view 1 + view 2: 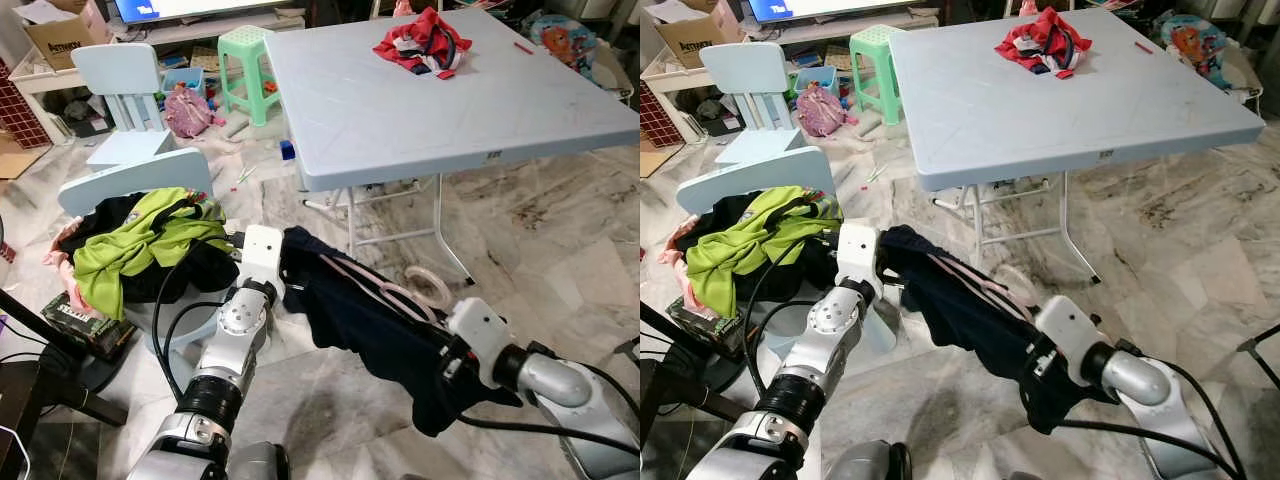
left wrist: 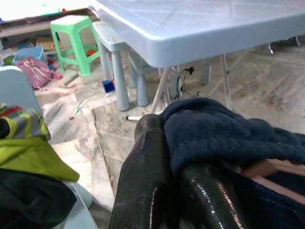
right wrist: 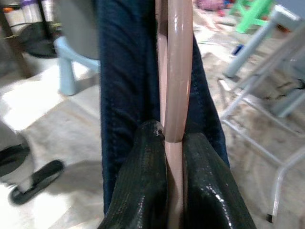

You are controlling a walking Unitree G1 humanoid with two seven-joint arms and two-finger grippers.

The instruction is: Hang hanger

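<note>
Marble floor, cluttered room, folding table [image 1: 400, 130] ahead. Right gripper [image 3: 174, 143] clamps the pink hanger [image 3: 178, 71]; left gripper [image 2: 174, 167] pinches the navy garment [image 1: 370, 320] draped on it (held between both arms). Garment seems mounted; hanging on a rail remains.

A garment [image 1: 370, 320] on a hanger [image 1: 385, 288] stretches between the left gripper [image 2: 164, 157], at its left end, and the right gripper [image 3: 174, 143], at its right end. Left of them, clothes [image 1: 140, 250] lie heaped on a chair [image 1: 130, 180]. Behind stands a table [image 1: 400, 110] with what seems more clothing [image 1: 422, 42] on it. A stool [image 1: 245, 70] stands left of the table.
</note>
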